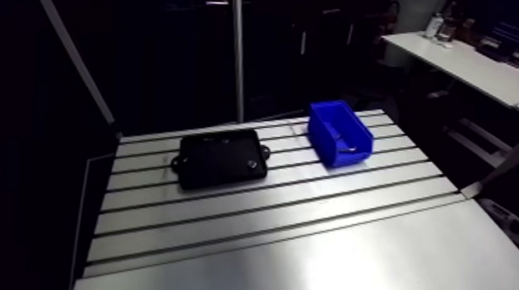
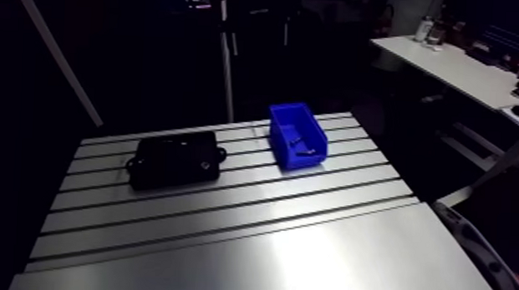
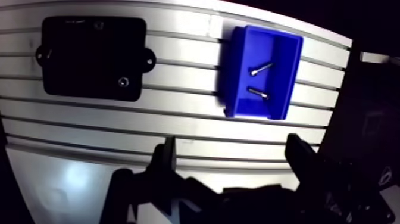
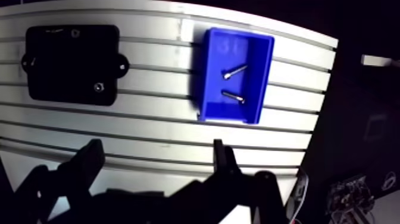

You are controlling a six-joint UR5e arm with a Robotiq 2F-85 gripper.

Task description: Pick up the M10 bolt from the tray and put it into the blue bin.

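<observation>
1. The end effector [image 3: 232, 146] hangs high over the table [image 3: 178, 122] with its two fingers spread wide. Nothing is between them.
2. The black tray [image 3: 83, 59] lies ahead of the end effector and well off to one side. The blue bin [image 3: 229, 71] sits almost straight ahead, beside the tray but apart from it.
3. Inside the tray, near the corner closest to the bin, sits a small pale round piece [image 3: 123, 81]. It is too small to tell whether it is the M10 bolt on end or a nut. No long axis can be read from it.
4. Two bolts lie in the bin: a slanted bolt [image 3: 262, 68] and a flatter bolt [image 3: 258, 92] nearer the end effector.
5. Judgement: if the round piece is the target, the coming move is a sideways travel toward the tray and then a descent. The fingers can close from any direction, since the piece shows no clear length.
</observation>
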